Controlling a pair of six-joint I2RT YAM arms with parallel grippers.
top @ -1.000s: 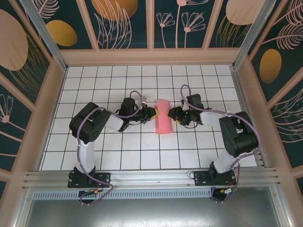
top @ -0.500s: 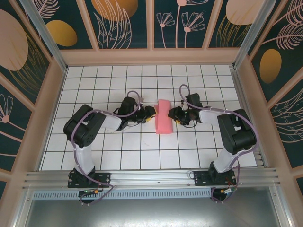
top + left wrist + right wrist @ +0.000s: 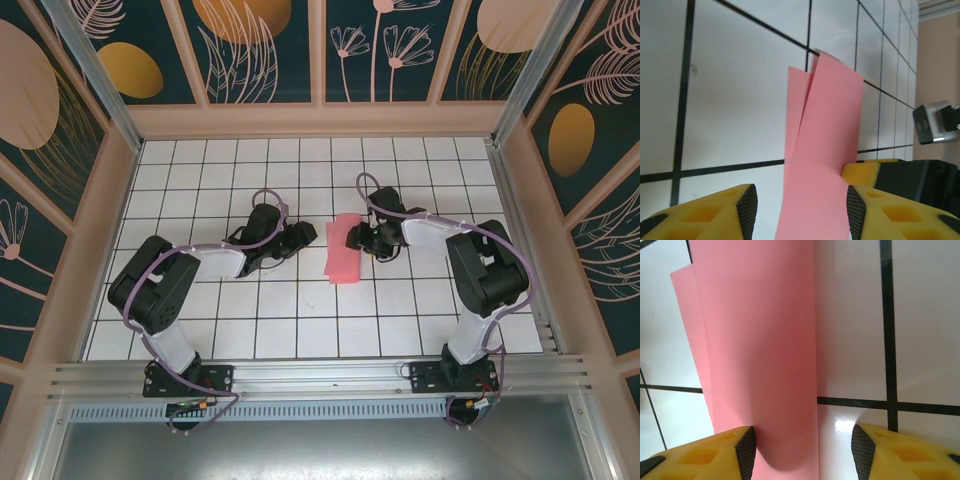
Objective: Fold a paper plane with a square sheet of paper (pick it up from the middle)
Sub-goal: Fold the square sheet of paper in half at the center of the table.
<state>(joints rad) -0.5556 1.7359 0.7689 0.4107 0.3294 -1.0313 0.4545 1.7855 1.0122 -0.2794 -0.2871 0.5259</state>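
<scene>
The square sheet of paper (image 3: pixel 342 255) lies folded into a narrow pink rectangle, slightly tilted, in the middle of the white grid table. My left gripper (image 3: pixel 311 232) stands open just left of its upper part. In the left wrist view the paper (image 3: pixel 825 150) runs between the spread pads (image 3: pixel 747 210) without being pinched, its layers splayed at the far end. My right gripper (image 3: pixel 352 238) is open at the paper's upper right edge. In the right wrist view the paper (image 3: pixel 760 365) lies by the left pad (image 3: pixel 746 452), with bare tile by the other.
The table (image 3: pixel 250 320) is walled by wooden panels at the left (image 3: pixel 100 230), back and right. An aluminium rail (image 3: pixel 320 375) with both arm bases runs along the near edge. The right gripper's yellow finger (image 3: pixel 870 172) shows beyond the paper in the left wrist view.
My left gripper has opened, let go of the paper and drawn back to the left. My right gripper has stayed at the paper's edge. The paper now lies tilted.
</scene>
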